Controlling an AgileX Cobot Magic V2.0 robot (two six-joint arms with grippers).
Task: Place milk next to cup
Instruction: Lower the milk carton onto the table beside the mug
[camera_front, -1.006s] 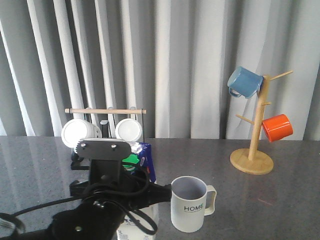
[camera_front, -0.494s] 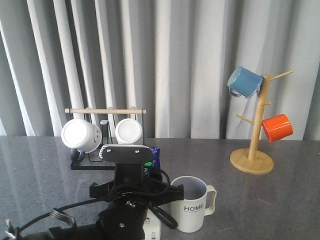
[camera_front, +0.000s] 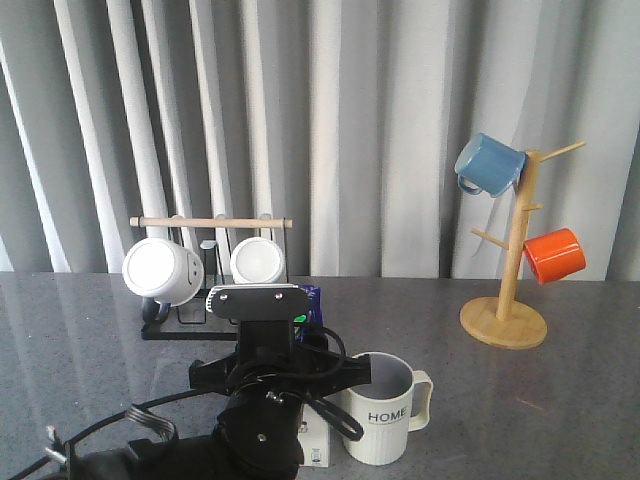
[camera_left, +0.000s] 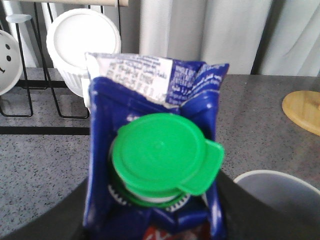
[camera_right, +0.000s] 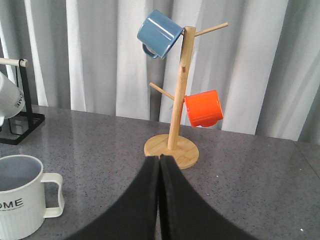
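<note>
On the table: milk (camera_left: 155, 165) sits just left of the cup (camera_front: 379, 408), mostly hidden behind our left arm in the front view.
Left gripper (camera_left: 155, 220): we see it clamped around the carton's sides, green cap (camera_left: 162, 152) facing the wrist cam.
Right gripper (camera_right: 159, 200): fingers pressed together, holding nothing.
Background: mug tree (camera_front: 510, 270) with blue and orange mugs, well apart from the cup.

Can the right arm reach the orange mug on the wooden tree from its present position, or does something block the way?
Probably yes. In the right wrist view the shut right gripper points toward the mug tree, and only bare table lies between them. The orange mug hangs on the side facing it; the HOME cup stands well aside.
</note>
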